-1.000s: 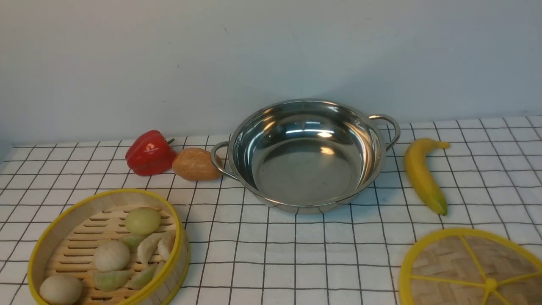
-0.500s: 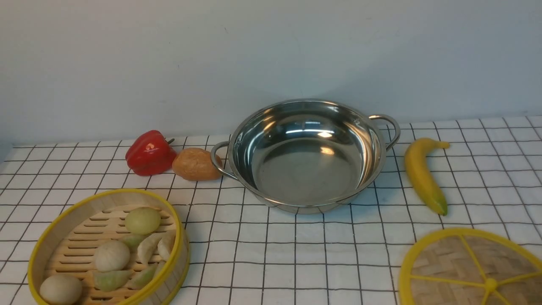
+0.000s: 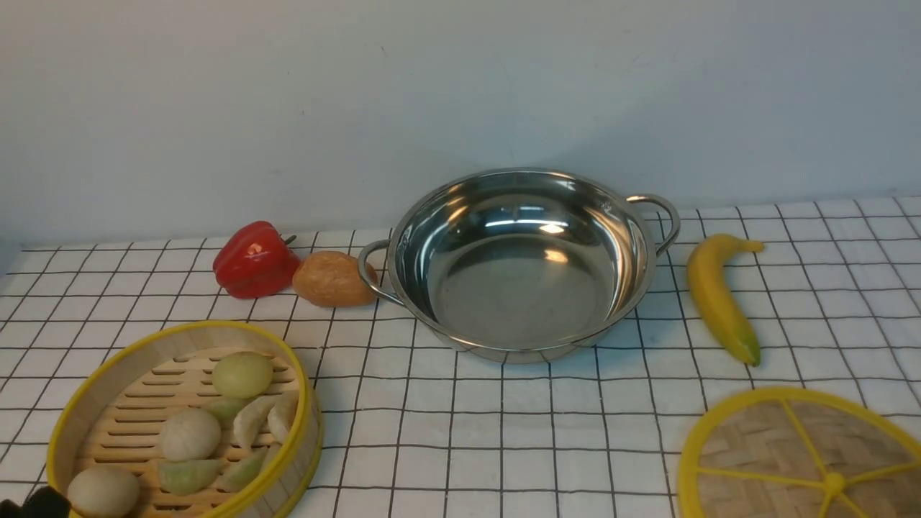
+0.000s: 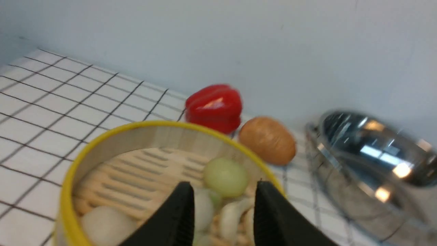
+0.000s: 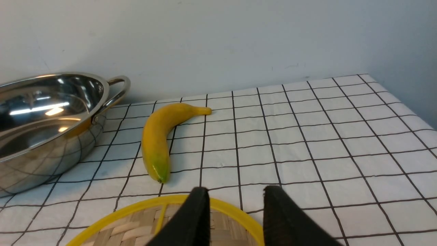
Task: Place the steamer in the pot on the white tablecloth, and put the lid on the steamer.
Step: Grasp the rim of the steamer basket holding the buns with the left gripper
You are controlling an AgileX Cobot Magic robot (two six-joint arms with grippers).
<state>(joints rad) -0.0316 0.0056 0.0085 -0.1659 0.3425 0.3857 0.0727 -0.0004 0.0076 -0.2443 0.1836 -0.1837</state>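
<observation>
The steamer [image 3: 137, 417], a yellow-rimmed bamboo basket holding pale buns and greenish dumplings, sits on the white tablecloth [image 3: 504, 432] at the near left. The empty steel pot [image 3: 522, 288] stands mid-table further back. Cut off by the picture's edge, the woven lid [image 3: 791, 453] lies flat at the near right. My left gripper [image 4: 224, 186] hovers open short of the steamer [image 4: 143, 164], nothing between its fingers; a black tip of it [image 3: 39, 502] shows in the front view's corner. My right gripper [image 5: 236, 189] is open on the near side of the lid [image 5: 136, 227].
A red pepper [image 3: 253, 260] and a brown bread roll [image 3: 332, 279] lie left of the pot, the roll against its handle. A banana [image 3: 716, 295] lies right of the pot, between it and the lid. The wall stands close behind.
A black tip of the left gripper has come into the front view's bottom left corner beside the steamer. Nothing on the cloth has moved.
</observation>
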